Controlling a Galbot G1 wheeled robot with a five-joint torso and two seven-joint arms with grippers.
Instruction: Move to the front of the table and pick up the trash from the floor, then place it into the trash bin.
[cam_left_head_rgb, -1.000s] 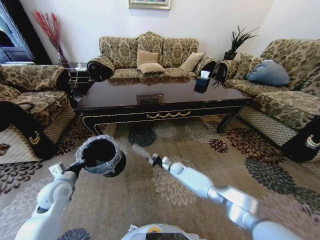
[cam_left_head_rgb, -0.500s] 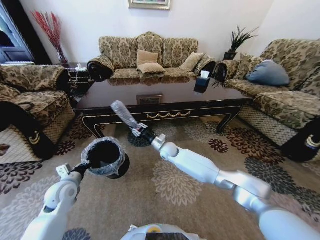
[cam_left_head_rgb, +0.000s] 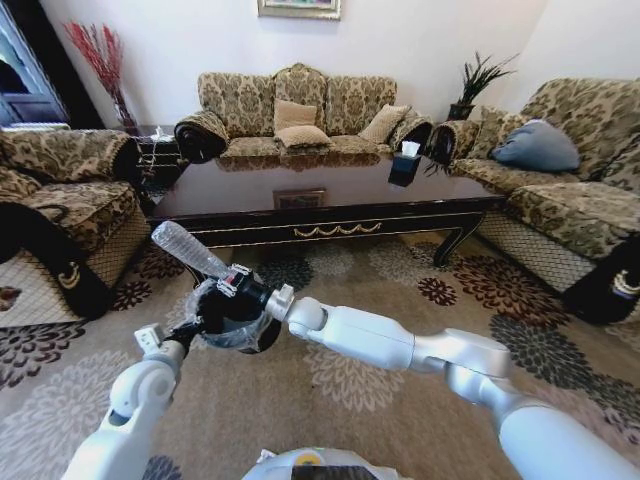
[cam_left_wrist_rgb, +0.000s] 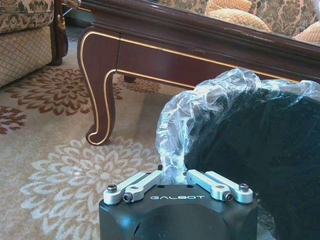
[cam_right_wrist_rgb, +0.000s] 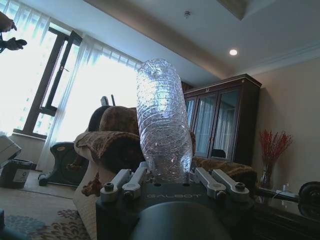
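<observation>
The left gripper (cam_left_head_rgb: 190, 330) is clamping the bagged rim of the trash bin (cam_left_head_rgb: 232, 318), holding it off the floral carpet (cam_left_head_rgb: 360, 370) in front of the table (cam_left_head_rgb: 330, 200). The right gripper (cam_left_head_rgb: 236, 286) is pinching the clear plastic bottle (cam_left_head_rgb: 188, 249) by one end directly above the bin's mouth, the bottle slanting up and out past the rim toward the robot's left. Open carpet is lying between the bin and the table's carved leg (cam_left_wrist_rgb: 102, 95).

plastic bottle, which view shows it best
The right wrist view: the clear plastic bottle stands close and unobstructed, clamped in the right gripper. The head view shows it smaller, tilted above the trash bin. The left wrist view shows the bin and left gripper.
</observation>
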